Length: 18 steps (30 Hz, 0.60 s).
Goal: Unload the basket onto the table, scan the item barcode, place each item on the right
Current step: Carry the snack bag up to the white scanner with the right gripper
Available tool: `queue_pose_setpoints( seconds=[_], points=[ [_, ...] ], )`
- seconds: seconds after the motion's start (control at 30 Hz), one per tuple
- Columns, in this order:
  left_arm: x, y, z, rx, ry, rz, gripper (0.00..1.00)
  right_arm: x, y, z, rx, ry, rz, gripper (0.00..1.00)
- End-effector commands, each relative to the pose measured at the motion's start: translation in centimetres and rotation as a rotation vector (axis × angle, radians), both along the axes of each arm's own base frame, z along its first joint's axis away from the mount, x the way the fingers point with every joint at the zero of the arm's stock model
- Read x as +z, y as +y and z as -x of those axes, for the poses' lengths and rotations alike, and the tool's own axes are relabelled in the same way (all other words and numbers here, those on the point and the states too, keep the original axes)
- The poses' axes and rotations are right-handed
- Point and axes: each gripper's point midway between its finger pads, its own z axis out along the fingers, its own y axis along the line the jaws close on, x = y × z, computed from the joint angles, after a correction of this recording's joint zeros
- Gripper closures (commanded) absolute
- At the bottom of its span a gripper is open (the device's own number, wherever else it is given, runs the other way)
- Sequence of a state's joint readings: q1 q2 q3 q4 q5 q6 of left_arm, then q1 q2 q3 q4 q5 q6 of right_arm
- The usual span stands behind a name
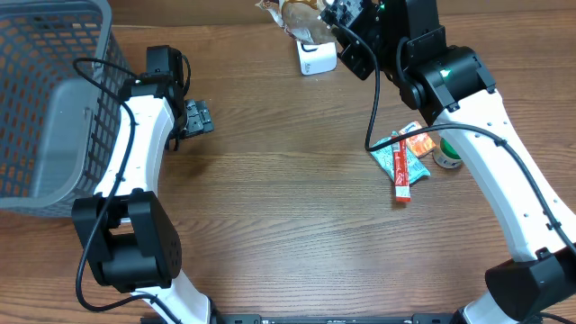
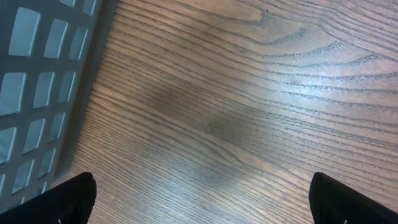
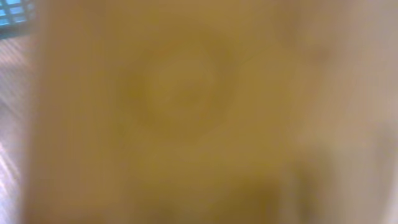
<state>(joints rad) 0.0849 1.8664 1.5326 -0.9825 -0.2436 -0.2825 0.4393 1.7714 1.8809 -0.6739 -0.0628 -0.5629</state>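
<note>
Looking down, you see one tan packet (image 1: 297, 16) at 12 o'clock, pinched by the right gripper (image 1: 335, 20) beside one white scanner (image 1: 316, 59); left gripper (image 1: 199, 118) spread wide at 9 o'clock near one basket (image 1: 54, 54).

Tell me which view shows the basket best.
Overhead: the grey basket shows rim, walls and inside. Left wrist catches only a strip of its wall. Right wrist is a tan blur.
</note>
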Motion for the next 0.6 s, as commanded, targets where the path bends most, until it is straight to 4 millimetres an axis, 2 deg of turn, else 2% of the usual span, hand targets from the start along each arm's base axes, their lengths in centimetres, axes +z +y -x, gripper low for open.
queue_pose_setpoints(
  seconds=[0.0, 0.23, 0.37, 0.47, 0.57],
  points=[
    [0.5, -0.2, -0.6, 0.005, -0.020, 0.005, 0.00, 3.7, -0.1, -0.1, -0.006, -0.107, -0.027, 0.97],
    [0.5, -0.2, -0.6, 0.005, -0.020, 0.005, 0.00, 6.0, 0.3, -0.8, 0.055, -0.266, 0.050, 0.96],
    [0.5, -0.2, -0.6, 0.005, -0.020, 0.005, 0.00, 7.3, 0.6, -1.4, 0.054, -0.330, 0.035, 0.97],
    [0.5, -0.2, -0.6, 0.005, -0.020, 0.005, 0.00, 7.3, 0.9, -2.1, 0.049, -0.350, 0.028, 0.96],
    [0.5, -0.2, -0.6, 0.005, -0.020, 0.005, 0.00, 6.0, 1.4, -3.1, 0.050, -0.339, 0.033, 0.96]
  ],
)
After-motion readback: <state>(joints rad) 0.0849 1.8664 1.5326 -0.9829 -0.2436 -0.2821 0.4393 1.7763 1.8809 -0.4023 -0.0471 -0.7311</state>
